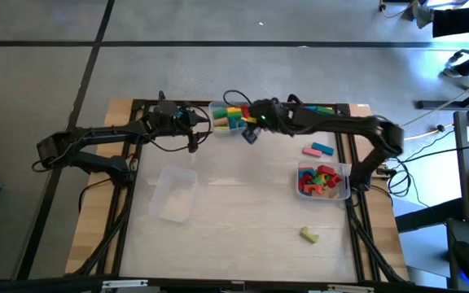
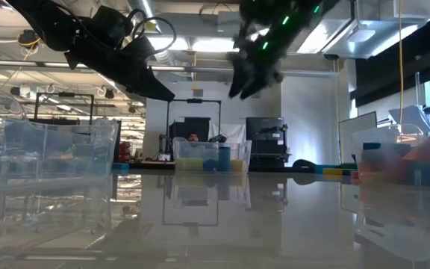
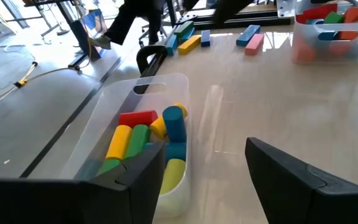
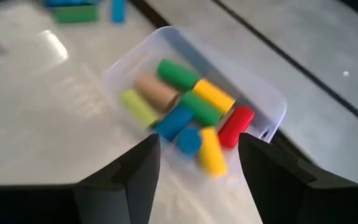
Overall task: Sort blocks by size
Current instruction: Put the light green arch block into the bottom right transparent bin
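Observation:
A clear bin point(image 1: 228, 118) at the table's far middle holds several cylinder blocks point(image 4: 191, 109) in green, yellow, blue, red and tan. My right gripper point(image 4: 197, 146) hangs open above it, nothing between its fingers. My left gripper point(image 3: 207, 155) stands open just left of the same bin point(image 3: 166, 93), also touching nothing. A second bin point(image 1: 324, 181) at the right holds red, green and orange blocks. A pink and a blue bar point(image 1: 320, 150) lie loose on the table, as does a yellow-green block point(image 1: 309, 235) near the front.
An empty clear bin point(image 1: 175, 193) stands at the left middle. More bars point(image 3: 188, 38) lie along the far edge. The middle of the table between the bins is bare. Cables loop behind the far bin.

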